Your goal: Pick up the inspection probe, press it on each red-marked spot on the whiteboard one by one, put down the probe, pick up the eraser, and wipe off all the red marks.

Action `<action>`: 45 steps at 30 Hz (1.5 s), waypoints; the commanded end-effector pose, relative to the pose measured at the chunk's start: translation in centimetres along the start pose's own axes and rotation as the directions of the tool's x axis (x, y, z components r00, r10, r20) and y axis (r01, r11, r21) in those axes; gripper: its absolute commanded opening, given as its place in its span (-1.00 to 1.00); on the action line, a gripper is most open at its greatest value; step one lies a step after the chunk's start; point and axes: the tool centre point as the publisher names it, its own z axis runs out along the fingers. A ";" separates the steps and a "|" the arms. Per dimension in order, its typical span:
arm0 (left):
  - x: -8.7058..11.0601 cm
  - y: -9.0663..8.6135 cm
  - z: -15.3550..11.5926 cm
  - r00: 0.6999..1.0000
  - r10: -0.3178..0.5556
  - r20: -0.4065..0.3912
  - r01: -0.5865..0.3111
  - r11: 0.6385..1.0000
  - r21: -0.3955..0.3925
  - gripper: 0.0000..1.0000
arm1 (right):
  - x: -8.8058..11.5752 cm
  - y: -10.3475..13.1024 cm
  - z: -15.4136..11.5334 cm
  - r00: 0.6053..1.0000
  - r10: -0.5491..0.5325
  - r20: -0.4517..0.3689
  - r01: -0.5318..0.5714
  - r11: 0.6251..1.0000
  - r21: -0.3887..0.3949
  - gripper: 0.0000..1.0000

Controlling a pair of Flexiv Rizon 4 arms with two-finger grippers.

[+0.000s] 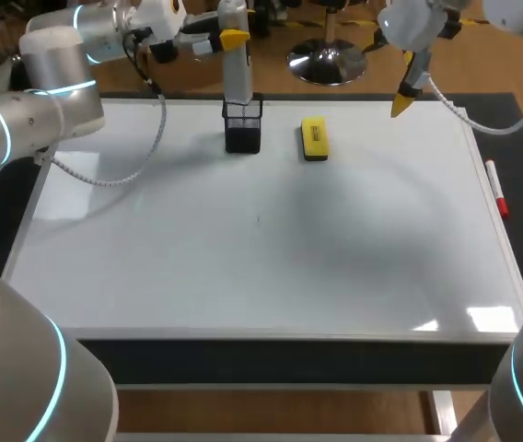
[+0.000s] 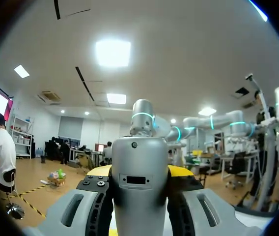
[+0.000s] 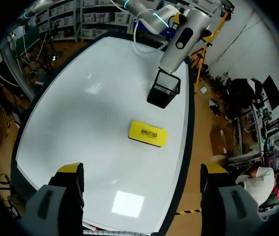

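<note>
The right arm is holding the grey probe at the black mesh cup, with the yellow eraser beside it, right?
No, the left gripper holds the probe at the mesh cup, as the head view shows. The yellow eraser does lie beside it.

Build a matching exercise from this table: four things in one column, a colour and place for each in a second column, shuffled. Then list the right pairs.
Things
1. probe
2. eraser
3. pen
4. holder

Descriptions
A. yellow, lying flat on the board
B. black mesh, standing at the board's far side
C. grey, upright in the holder
D. red-tipped, along the board's right edge

Pairs: 1-C, 2-A, 3-D, 4-B
</note>
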 end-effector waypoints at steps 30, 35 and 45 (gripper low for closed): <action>-0.6 2.6 -0.1 0.993 0.032 0.117 -0.034 0.999 0.020 -1.00 | 0.0 0.0 -0.1 1.000 -0.001 -0.004 0.001 1.000 0.003 1.00; -0.9 2.8 -0.1 0.992 0.035 0.119 -0.038 0.999 0.023 -1.00 | 0.0 0.0 -0.1 1.000 -0.001 -0.004 0.001 1.000 0.003 1.00; -1.5 3.2 -0.4 0.991 0.030 0.133 -0.035 0.999 0.039 -1.00 | 0.0 0.0 -0.1 1.000 -0.001 -0.004 0.001 1.000 0.003 1.00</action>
